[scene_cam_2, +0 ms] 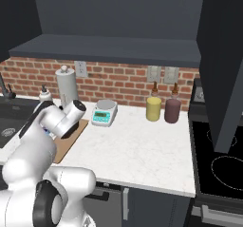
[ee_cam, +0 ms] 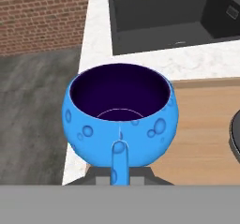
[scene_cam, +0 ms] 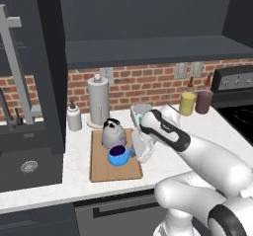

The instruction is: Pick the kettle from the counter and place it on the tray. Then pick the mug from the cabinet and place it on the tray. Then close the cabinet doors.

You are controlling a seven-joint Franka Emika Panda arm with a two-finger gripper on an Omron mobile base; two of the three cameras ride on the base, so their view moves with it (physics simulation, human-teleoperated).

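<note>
Hovering near tray (scene_cam: 101, 168) front edge beside kettle (scene_cam: 113, 134): gripper-held mug (scene_cam: 118, 156).

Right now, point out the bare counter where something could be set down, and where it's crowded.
Widest bare patch: the counter between the scale, the two bottles and the stove. Another strip runs in front of the tray. Crowded: the tray holds the kettle, with the mug above the tray, gripped by the gripper; the paper towel roll and dispenser stand behind.
</note>
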